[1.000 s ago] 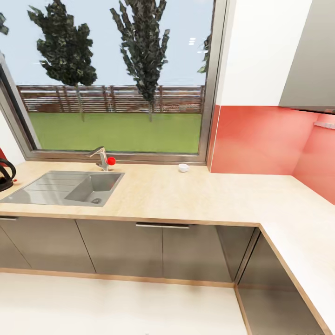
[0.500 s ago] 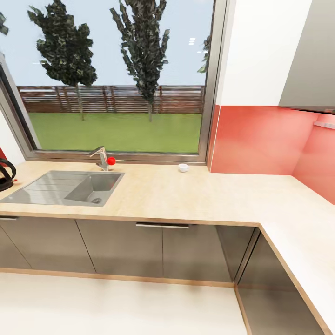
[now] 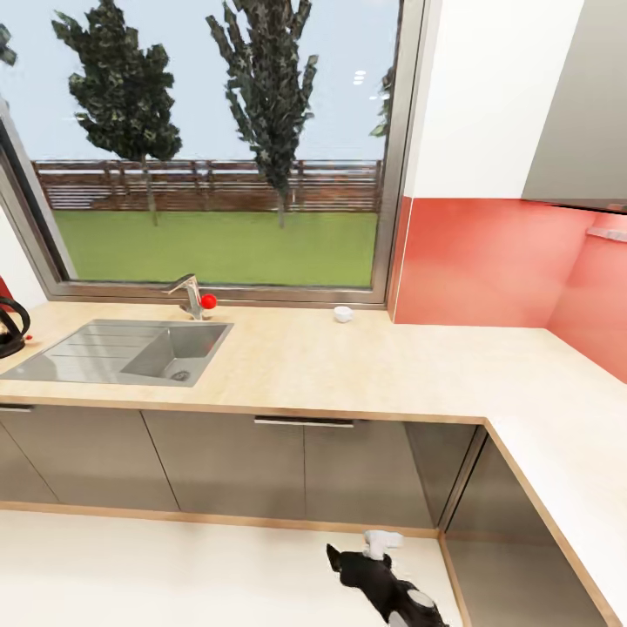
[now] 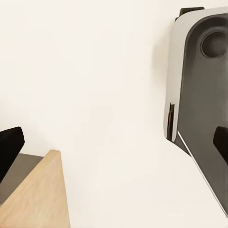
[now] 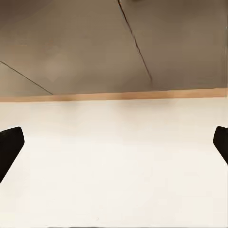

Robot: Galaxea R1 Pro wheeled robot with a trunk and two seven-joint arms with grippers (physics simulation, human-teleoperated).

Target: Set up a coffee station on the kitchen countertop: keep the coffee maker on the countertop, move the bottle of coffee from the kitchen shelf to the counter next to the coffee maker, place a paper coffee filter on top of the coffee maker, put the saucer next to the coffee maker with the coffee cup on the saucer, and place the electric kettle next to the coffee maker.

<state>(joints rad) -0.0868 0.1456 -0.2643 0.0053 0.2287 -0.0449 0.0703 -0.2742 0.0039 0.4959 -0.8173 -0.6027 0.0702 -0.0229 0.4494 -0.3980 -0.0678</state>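
Note:
The kitchen countertop (image 3: 348,366) runs under a wide window and turns a corner at the right. A tiny white coffee cup (image 3: 343,314) stands on it near the window sill, by the red wall panel. At the far left edge a black curved handle (image 3: 9,326) of an electric kettle is cut off by the frame. My right arm (image 3: 383,583) shows low over the floor in front of the cabinets. The right gripper (image 5: 114,142) is open and holds nothing, facing the cabinet base. The left gripper (image 4: 114,142) is open over the floor, also holding nothing.
A grey sink (image 3: 131,348) with a faucet (image 3: 190,296) and a red knob is set into the counter at the left. Glossy grey cabinet fronts (image 3: 261,461) stand below. A grey wall cabinet (image 3: 583,104) hangs at the upper right. The robot's base (image 4: 199,95) is beside the left gripper.
My right arm has risen into the bottom of the head view, where it was not seen before. The counter and the things on it have not moved.

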